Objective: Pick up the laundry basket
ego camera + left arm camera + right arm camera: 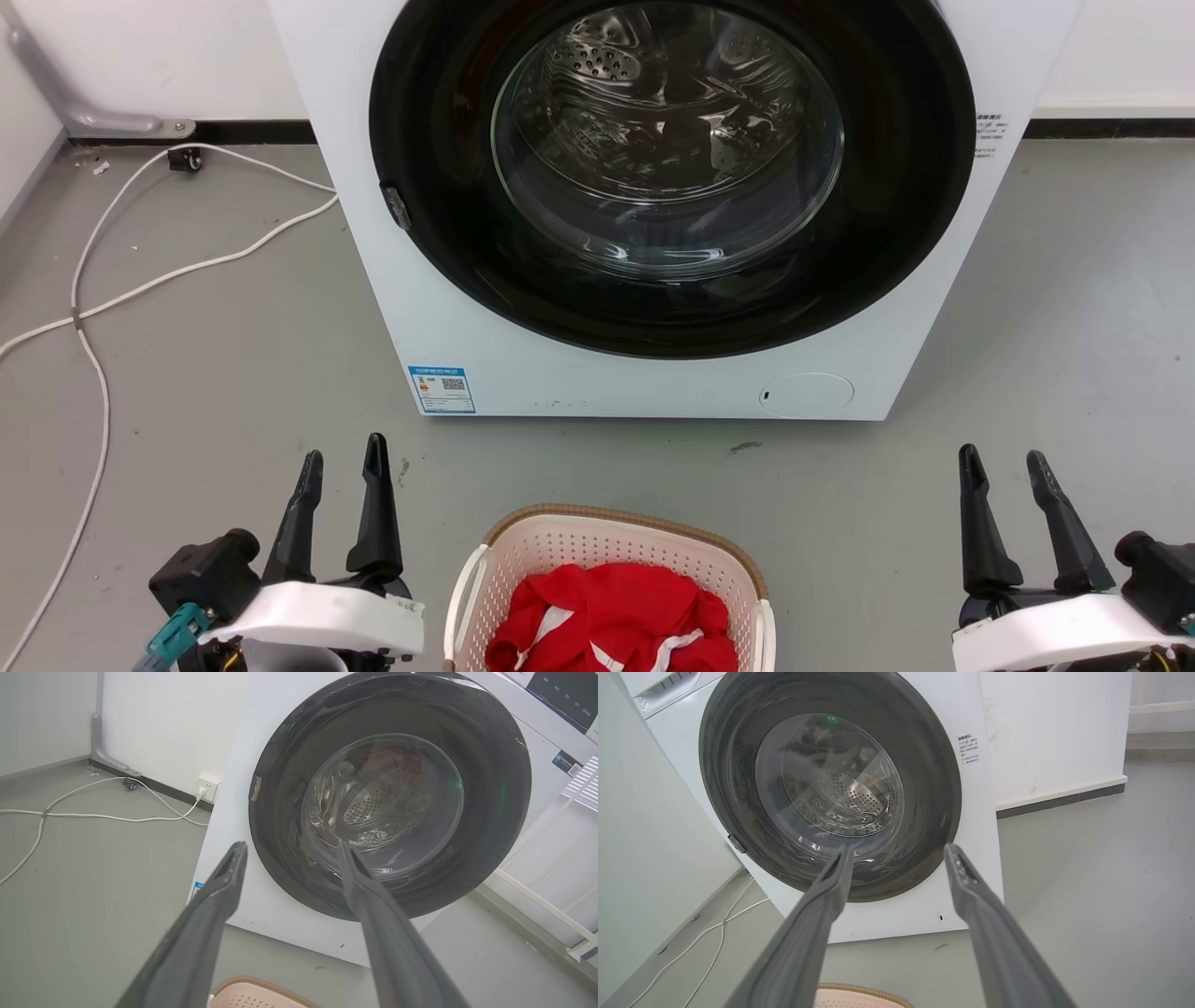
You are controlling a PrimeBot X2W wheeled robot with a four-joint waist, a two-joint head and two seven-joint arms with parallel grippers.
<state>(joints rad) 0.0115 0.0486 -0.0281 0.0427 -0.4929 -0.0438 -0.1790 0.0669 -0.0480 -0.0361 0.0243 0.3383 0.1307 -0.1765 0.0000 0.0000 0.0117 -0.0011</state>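
Head view: 1 laundry basket [597,546] on floor [1074,327], low centre, before 1 washer [560,373], door shut. 2 white handles [457,597]. Inside, 1 red garment [607,621], possibly more beneath. Basket between left gripper [344,450] and right gripper [1001,455], touching neither. Each gripper: 2 fingers spread, empty.

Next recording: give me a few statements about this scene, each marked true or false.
1. The laundry basket holds a red garment. True.
2. The left claw is shut on a basket handle. False: it is open beside the basket, holding nothing.
3. The right claw is open. True.
4. The white cable lies on the floor to the robot's right. False: it lies to its left.
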